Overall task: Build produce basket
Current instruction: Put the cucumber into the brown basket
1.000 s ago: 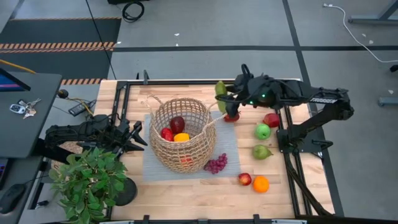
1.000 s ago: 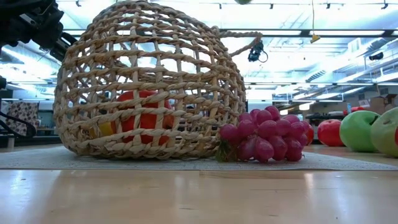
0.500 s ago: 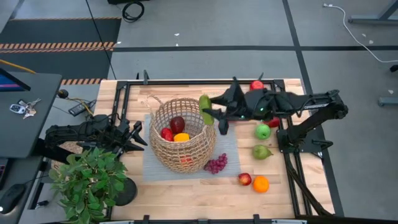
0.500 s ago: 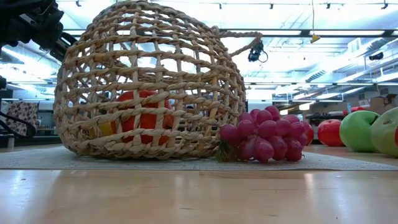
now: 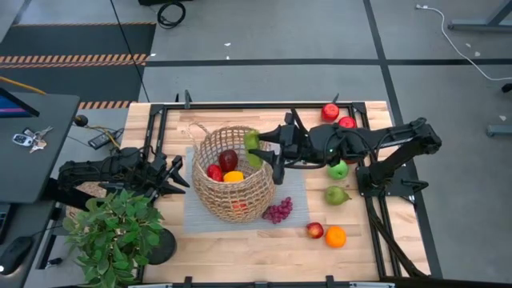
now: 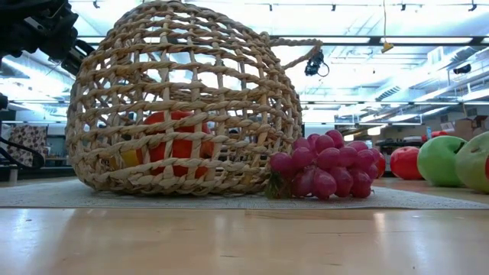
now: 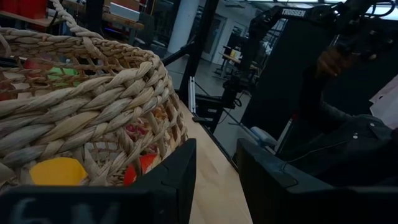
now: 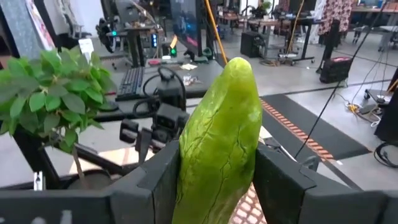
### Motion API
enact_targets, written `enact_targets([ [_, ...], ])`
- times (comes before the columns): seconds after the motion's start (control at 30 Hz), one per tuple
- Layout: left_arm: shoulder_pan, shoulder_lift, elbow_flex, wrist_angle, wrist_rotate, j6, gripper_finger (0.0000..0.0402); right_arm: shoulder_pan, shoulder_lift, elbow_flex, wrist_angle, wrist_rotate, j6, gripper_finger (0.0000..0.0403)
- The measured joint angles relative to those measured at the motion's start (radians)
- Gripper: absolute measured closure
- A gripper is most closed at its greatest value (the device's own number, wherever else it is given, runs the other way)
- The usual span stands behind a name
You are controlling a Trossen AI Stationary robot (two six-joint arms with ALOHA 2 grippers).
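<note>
Right gripper (image 5: 258,150) reached out over the right rim of the wicker basket (image 5: 232,172), fingers clamped on a long green vegetable (image 5: 253,147), possibly a cucumber or pear, held above the basket's opening. In the right wrist view, the same green piece (image 8: 217,149) pinched upright between the two dark fingers (image 8: 155,180), with the potted plant (image 8: 46,93) beyond.

Basket standing on a grey mat (image 5: 292,188) at the middle of the table (image 5: 240,256). Inside it: a dark red fruit (image 5: 229,159), a red apple (image 5: 214,172) and a yellow-orange piece (image 5: 234,176).

Purple grapes (image 5: 278,211) lying on the mat just beside the basket's near right side; seen close against the weave (image 6: 183,99) in the low view too (image 6: 325,164).

Loose on the table's right part: two red apples at the far edge (image 5: 330,111) (image 5: 346,122), a green apple (image 5: 338,169), a green pear (image 5: 337,194), then a small red apple (image 5: 315,230) touching an orange (image 5: 335,236) nearest.

Left gripper (image 5: 174,172) waiting raised at the left of the basket, fingers (image 7: 168,180) apart with a narrow gap, nothing between them.
</note>
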Motion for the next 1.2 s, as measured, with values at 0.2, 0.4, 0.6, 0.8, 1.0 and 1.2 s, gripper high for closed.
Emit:
enact_targets([
  [0.2, 0.0, 0.0, 0.0, 0.0, 0.0, 0.0, 0.028, 0.0, 0.019, 0.0, -0.002, 0.002, -0.06, 0.0217],
  [0.4, 0.0, 0.0, 0.0, 0.0, 0.0, 0.0, 0.028, -0.001, 0.05, 0.0, 0.015, 0.007, -0.242, 0.0217],
  [0.6, 0.0, 0.0, 0.0, 0.0, 0.0, 0.0, 0.028, -0.014, 0.071, 0.0, 0.013, 0.041, -0.502, 0.0217],
  [0.8, 0.0, 0.0, 0.0, 0.0, 0.0, 0.0, 0.028, -0.018, 0.069, 0.0, 0.012, 0.089, -0.836, 0.0217],
  [1.0, 0.0, 0.0, 0.0, 0.0, 0.0, 0.0, 0.028, -0.025, 0.069, 0.0, -0.003, 0.136, -1.0, 0.0217],
  [1.2, 0.0, 0.0, 0.0, 0.0, 0.0, 0.0, 0.028, -0.057, 0.069, 0.0, -0.008, 0.135, -0.992, 0.0214],
])
